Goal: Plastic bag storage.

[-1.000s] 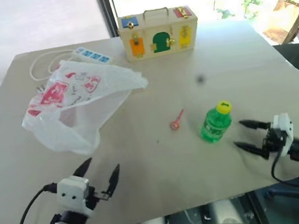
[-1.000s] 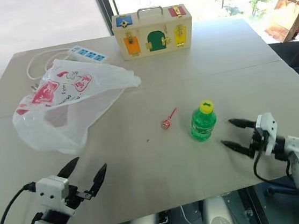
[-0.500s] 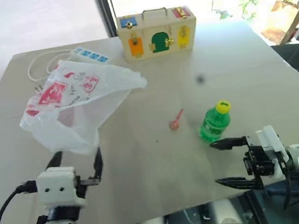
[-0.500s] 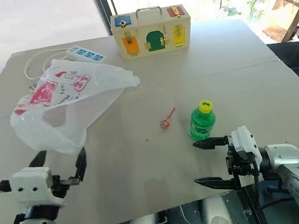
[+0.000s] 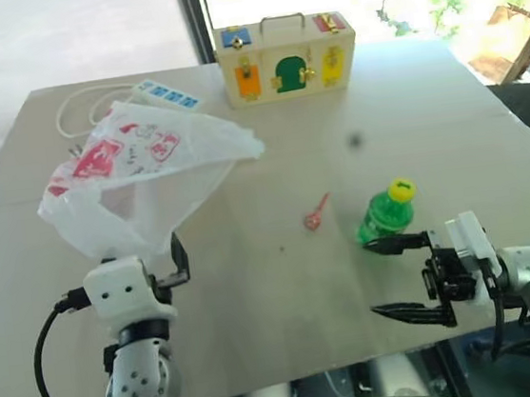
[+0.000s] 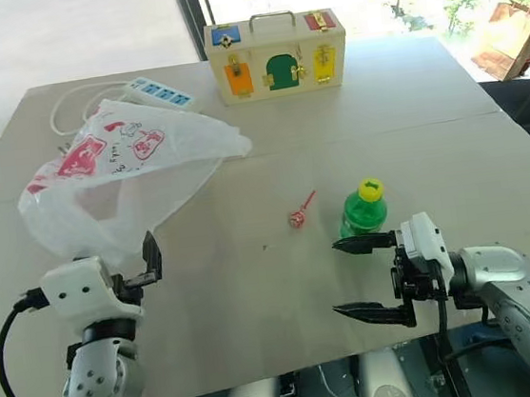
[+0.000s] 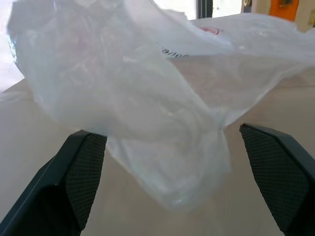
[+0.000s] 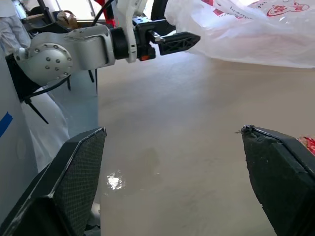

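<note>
A: What is given by the wrist views that is not given from the head?

B: In the left wrist view the plastic bag [image 7: 162,98] is seen close up, bulging between the two spread fingers [image 7: 74,182] of the left gripper [image 5: 143,262]; nothing is held by them, though whether the film is touched cannot be told. In the right wrist view the left gripper is seen side-on across the bare tabletop [image 8: 172,162], with the bag's printed edge beyond it.

A: And from the head?

B: The whole layout is shown. The bag is spread on the left half of the tabletop, a white power strip [image 5: 165,94] with its cord lying just behind it. A wooden toy box [image 5: 286,58] with coloured doors stands at the far edge. A green bottle [image 5: 385,214] with a yellow cap and a small pink lollipop [image 5: 314,214] lie right of centre. The right gripper [image 5: 391,277] is held near the bottle, fingers wide apart and empty.

A: How is the bag's look described?

B: Thin, translucent white, crinkled, with red pictures and lettering; it is puffed up rather than flat.
</note>
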Controlling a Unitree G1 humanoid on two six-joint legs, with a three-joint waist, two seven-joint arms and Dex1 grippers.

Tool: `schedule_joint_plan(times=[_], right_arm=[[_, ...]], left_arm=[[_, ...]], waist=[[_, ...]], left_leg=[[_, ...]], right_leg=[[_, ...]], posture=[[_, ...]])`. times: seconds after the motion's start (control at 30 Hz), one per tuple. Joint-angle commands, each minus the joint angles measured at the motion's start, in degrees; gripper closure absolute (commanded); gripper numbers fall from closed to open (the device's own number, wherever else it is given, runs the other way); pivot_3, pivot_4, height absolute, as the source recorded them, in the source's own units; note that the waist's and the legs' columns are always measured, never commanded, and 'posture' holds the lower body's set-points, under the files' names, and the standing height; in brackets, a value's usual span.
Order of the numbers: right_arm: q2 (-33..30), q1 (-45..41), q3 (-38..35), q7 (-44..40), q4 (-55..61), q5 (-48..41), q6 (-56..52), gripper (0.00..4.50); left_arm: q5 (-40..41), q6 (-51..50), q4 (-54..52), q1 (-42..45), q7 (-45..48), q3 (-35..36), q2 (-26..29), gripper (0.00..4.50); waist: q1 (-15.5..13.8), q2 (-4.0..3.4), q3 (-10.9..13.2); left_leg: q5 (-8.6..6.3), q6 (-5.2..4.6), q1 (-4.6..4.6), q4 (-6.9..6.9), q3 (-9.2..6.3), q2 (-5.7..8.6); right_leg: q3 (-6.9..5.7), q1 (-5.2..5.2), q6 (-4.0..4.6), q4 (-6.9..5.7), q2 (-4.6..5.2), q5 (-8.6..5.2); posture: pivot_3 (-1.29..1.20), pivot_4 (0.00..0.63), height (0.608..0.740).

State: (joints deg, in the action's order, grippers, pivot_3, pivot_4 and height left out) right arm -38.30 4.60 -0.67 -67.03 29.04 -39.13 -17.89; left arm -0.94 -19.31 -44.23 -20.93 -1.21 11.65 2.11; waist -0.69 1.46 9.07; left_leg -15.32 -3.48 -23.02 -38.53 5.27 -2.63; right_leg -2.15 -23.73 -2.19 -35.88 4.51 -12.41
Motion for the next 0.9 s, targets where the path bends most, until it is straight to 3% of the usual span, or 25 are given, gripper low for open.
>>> schedule_joint_plan(times=[0.03, 0.1, 0.2, 0.47, 0.6, 0.8, 0.9], right_arm=[[0.6, -0.7, 0.3, 0.3, 0.4, 0.3, 1.3, 0.06], [0.9, -0.9, 0.4, 0.5, 0.2, 0.5, 1.5, 0.06], [1.2, -1.3, 0.4, 0.5, -0.5, 0.7, 1.8, 0.0], [-0.7, 0.7, -0.2, -1.9, -2.0, 1.1, 1.3, 0.0], [-3.5, 2.7, -1.6, -4.5, -7.0, 4.2, 4.9, 0.0], [-2.0, -2.1, -3.6, 2.4, -21.1, 13.9, 12.8, 0.0], [1.0, -5.0, -3.8, 6.3, -22.3, 14.0, 12.8, 0.0]], left_arm=[[0.1, 2.0, 0.7, 1.0, -1.2, 2.4, 0.0, 0.0], [0.2, 2.5, 1.4, 1.5, -1.5, 3.4, 0.0, 0.0], [1.1, 3.4, 1.9, 1.0, -1.4, 4.7, -0.3, 0.81], [2.3, 5.2, 3.2, 0.5, 0.1, 5.9, 0.5, 4.32], [2.7, 5.3, 3.2, 0.6, 0.7, 5.8, 0.9, 4.43], [3.8, 4.7, 2.9, 0.8, 3.1, 3.4, 1.7, 4.43], [3.9, 4.5, 2.7, 0.5, 3.6, 2.9, 2.0, 4.43]], waist=[[0.0, 0.0, 0.0], [-0.1, 0.0, 0.0], [-0.1, 0.01, 0.0], [-0.1, 0.02, 0.0], [-0.1, 0.07, 0.0], [0.0, 0.05, -0.1], [0.0, 0.04, -0.1]], left_leg=[[0.0, 0.0, -0.01, 0.0, -0.01, -0.01], [0.0, 0.0, -0.01, 0.01, -0.03, -0.01], [0.01, 0.0, 0.0, -0.05, -0.04, -0.02], [0.0, 0.0, -0.01, -0.09, -0.04, -0.02], [0.0, 0.0, -0.01, -0.09, -0.03, 0.01], [0.01, 0.0, 0.05, -0.14, 0.0, 0.02], [0.01, 0.0, 0.06, -0.13, 0.02, 0.0]], right_leg=[[0.0, 0.0, 0.0, 0.0, -0.02, 0.0], [-0.02, 0.0, 0.0, 0.0, -0.02, 0.0], [-0.03, 0.02, 0.0, -0.03, 0.0, 0.01], [-0.03, 0.03, 0.0, -0.04, 0.01, 0.01], [-0.03, 0.04, 0.01, -0.03, 0.06, 0.01], [-0.02, 0.1, 0.0, -0.07, 0.03, 0.01], [0.02, 0.08, 0.0, -0.08, -0.05, 0.01]], posture=[[0.0, 0.15, 0.74], [0.0, 0.15, 0.74], [0.0, 0.15, 0.74], [0.0, 0.15, 0.74], [0.0, 0.15, 0.74], [0.0, 0.15, 0.74], [0.0, 0.15, 0.74]])
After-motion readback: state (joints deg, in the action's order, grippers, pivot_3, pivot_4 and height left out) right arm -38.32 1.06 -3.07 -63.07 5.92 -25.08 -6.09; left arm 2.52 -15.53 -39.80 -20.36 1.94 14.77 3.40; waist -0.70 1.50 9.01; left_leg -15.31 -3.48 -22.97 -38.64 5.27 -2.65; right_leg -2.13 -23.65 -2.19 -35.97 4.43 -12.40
